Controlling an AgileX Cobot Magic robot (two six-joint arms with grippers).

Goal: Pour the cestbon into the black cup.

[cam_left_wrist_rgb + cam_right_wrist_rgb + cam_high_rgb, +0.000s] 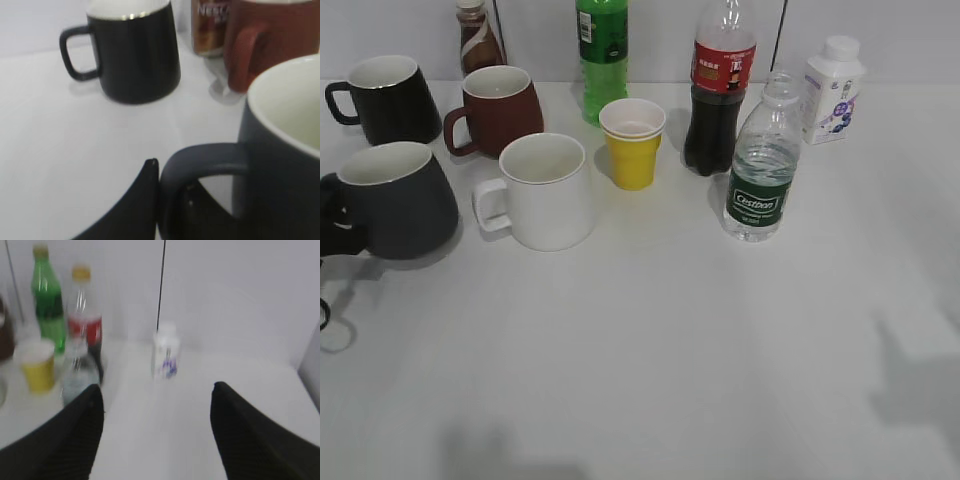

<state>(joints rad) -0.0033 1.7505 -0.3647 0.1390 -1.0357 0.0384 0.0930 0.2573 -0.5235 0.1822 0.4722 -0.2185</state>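
At the far left edge of the exterior view the left gripper [338, 225] shows only as a dark shape at the handle of the black cup [395, 200], which stands upright on the white bench [650, 340] at the middle left of the frame. The left wrist view shows the handle close up: one dark finger [142, 200] lies against its outer side and another sits inside the loop, so the gripper is closed on the handle with little gap. Above the black cup, in the upper left, stands a glossy black mug [390, 98], and to its right a brown-red mug [500, 108] with a brown coffee bottle [477, 38] behind it. Right of the black cup stands a white mug [545, 190], its handle turned left. Near the centre top is a green soda bottle [603, 55], and just below and to the right of it a yellow paper cup [632, 143]. Further right stands a dark cola bottle [718, 95] with a red label. The water bottle [762, 165] stands upright just right of and in front of the cola bottle, in the right half of the frame, its cap off and water filling about the lower half. A small white bottle [832, 90] stands in the upper right. In the right wrist view the right gripper [157, 435] hangs wide open above the bench, holding nothing, with the water bottle well apart at its left; the view is blurred.
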